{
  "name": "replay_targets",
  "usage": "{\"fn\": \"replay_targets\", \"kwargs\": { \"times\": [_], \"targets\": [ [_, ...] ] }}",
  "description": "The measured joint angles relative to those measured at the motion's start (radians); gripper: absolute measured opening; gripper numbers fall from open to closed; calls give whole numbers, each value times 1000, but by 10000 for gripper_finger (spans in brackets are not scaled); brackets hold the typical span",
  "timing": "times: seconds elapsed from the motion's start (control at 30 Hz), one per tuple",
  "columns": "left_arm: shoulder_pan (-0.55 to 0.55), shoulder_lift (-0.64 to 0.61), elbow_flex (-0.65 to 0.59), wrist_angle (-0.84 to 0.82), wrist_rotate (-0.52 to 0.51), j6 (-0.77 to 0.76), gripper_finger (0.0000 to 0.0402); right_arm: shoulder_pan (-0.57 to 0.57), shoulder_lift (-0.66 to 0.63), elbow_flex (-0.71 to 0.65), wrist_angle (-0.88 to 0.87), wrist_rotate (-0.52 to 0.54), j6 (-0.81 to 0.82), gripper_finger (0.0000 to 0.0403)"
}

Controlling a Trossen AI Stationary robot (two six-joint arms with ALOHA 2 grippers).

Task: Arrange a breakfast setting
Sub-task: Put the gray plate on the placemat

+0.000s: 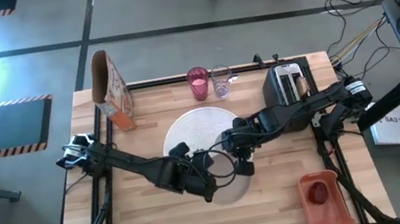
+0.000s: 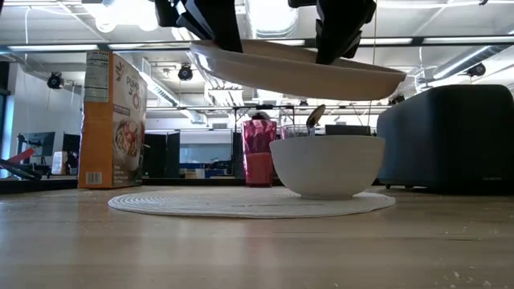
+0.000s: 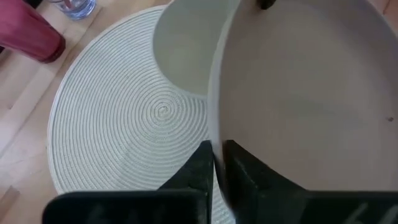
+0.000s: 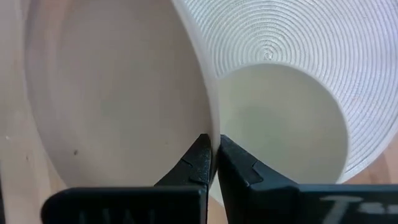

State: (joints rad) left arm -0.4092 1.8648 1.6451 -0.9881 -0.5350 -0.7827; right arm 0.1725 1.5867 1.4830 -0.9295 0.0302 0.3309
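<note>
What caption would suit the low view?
Both end effectors hold a white plate in the air above a bowl on a round mat.

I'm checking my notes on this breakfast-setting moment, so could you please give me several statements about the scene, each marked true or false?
1. Both grippers pinch the rim of the large round white plate: left gripper, right gripper. True.
2. The plate rests flat on the woven placemat. False: it is held in the air above the mat.
3. The white bowl sits on the placemat under the plate. True.
4. The pink cup stands inside the bowl. False: it stands at the table's far edge beside the clear purplish glass.
5. The cereal box lies on its side. False: it stands upright.
</note>
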Motion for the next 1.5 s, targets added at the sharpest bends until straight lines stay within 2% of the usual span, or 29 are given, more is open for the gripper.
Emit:
{"fn": "replay_targets", "kwargs": {
  "times": [0.13, 0.3, 0.47, 0.53, 0.63, 0.8, 0.97, 1.17, 1.5],
  "targets": [
    [0, 0, 0, -2, 26, 10, 4, 0, 0, 0, 7, -52, 3, 31],
    [0, 0, 0, 4, 77, 29, 1, -7, 0, 0, 34, -145, -1, 84],
    [0, 0, 2, -12, 137, 43, 0, -9, -4, 0, 44, -147, 2, 139],
    [-2, 0, 1, -65, 201, 55, 1, -13, -11, 0, 24, -125, -1, 156],
    [-5, 0, -4, -142, 236, 35, 1, -19, -29, 1, -1, -120, -5, 172],
    [9, 0, -19, -242, 213, 0, 1, -35, -60, 1, -50, -123, -5, 179],
    [53, -1, -84, -243, 199, 4, 1, -40, -83, 1, -59, -75, -5, 180],
    [118, -2, -162, -231, 136, 6, 1, -41, -101, 1, -71, -69, -6, 180],
    [220, -5, -218, -217, 107, 59, 0, -40, -101, 1, -91, -72, -1, 180]
  ]
}}
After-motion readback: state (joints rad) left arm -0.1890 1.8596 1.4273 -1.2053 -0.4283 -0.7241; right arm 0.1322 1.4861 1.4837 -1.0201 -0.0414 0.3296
